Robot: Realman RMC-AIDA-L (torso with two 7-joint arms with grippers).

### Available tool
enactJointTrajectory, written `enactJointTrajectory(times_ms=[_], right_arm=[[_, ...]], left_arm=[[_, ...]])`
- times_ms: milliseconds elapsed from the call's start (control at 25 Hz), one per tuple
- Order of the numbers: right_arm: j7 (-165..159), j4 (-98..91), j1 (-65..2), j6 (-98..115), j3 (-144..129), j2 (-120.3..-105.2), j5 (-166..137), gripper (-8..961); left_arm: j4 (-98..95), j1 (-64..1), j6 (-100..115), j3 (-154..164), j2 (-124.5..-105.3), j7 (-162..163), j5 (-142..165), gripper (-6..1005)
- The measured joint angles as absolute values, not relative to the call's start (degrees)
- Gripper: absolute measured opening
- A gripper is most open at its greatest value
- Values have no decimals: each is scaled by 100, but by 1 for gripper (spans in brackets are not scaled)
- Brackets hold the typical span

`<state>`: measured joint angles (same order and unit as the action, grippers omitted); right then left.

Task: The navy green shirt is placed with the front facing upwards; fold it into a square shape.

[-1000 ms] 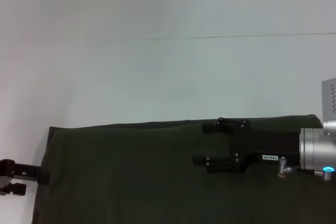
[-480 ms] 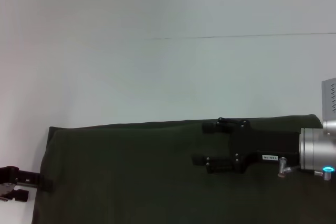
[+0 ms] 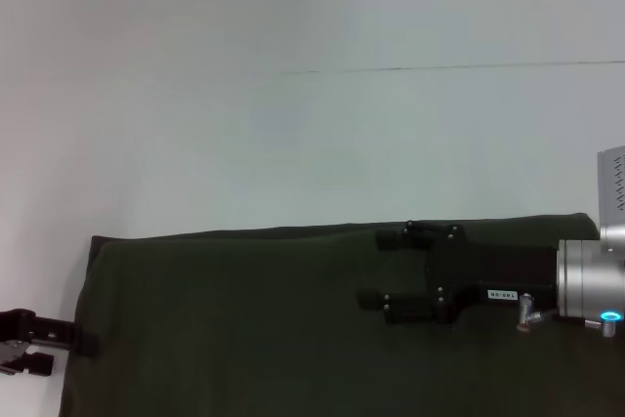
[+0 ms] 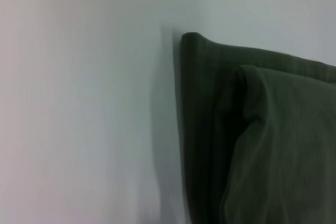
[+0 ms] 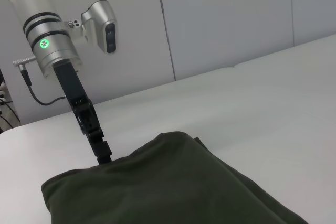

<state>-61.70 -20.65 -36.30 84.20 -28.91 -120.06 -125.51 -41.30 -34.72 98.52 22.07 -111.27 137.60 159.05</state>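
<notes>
The navy green shirt (image 3: 244,319) lies folded on the white table, a long dark olive band across the near part of the head view. Its print, collar and label are hidden. My right gripper (image 3: 371,269) hovers over the shirt's right half, pointing left, open and empty. My left gripper (image 3: 63,351) is at the shirt's left edge, touching or almost touching the cloth. The right wrist view shows the left gripper (image 5: 100,148) coming down at the edge of the shirt (image 5: 173,182). The left wrist view shows the shirt's layered folded edge (image 4: 262,145).
The white table (image 3: 293,124) stretches beyond the shirt, with a thin seam line (image 3: 439,67) across it. A grey wall (image 5: 226,19) stands behind the table in the right wrist view. A cable (image 5: 39,95) hangs from the left arm.
My left gripper has slid a little toward the near edge along the shirt's left side. The right arm and the shirt have not moved.
</notes>
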Motion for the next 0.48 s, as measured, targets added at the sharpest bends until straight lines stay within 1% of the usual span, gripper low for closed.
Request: enactJointTrajectory(times_ms=[280, 480], right_arm=[[-6212, -2065, -3630, 8419, -2891, -12005, -12554, 907], [-6214, -2065, -3630, 8420, -2918, -12005, -12560, 907]], left_arm=[[-3948, -3519, 9879, 2217, -11130, 13783, 15860, 892], [-3909, -3544, 9856, 2236, -11172, 13789, 15856, 893]])
